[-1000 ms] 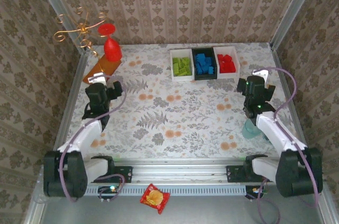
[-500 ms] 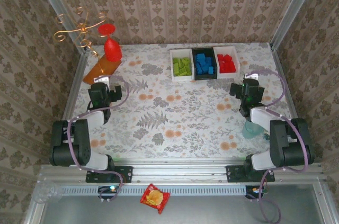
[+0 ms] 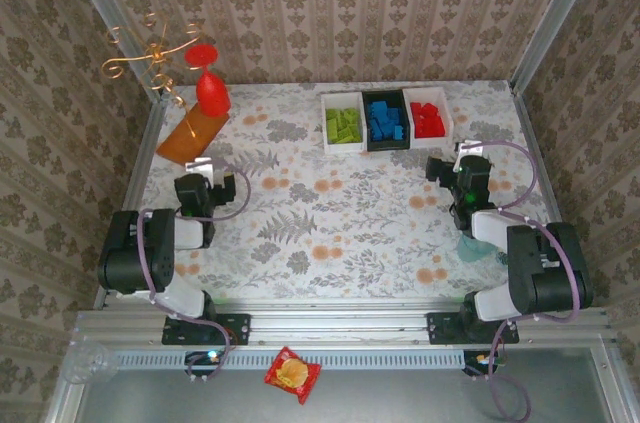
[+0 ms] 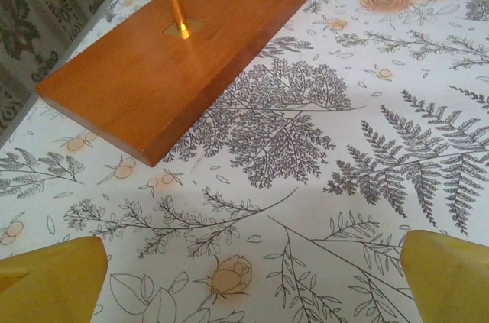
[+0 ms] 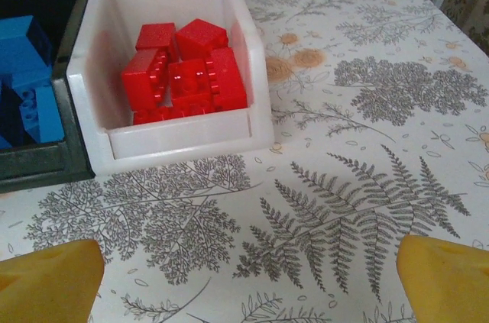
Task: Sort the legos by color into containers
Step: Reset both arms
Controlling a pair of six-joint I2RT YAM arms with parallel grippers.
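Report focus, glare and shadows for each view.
Top external: even light, faint shadows, table pattern sharp. Left wrist: wooden base crisp with a soft sheen, fingertips of the left claw blurred in the bottom corners. Right wrist: red legos show small glossy highlights, white bin crisp, fingertips of the right claw blurred likewise.

No text, label, brand or number can be read anywhere. The red snack packet (image 3: 292,374), lying at the near edge in front of the desk (image 3: 340,218), carries some printing, but it is too small to make out.
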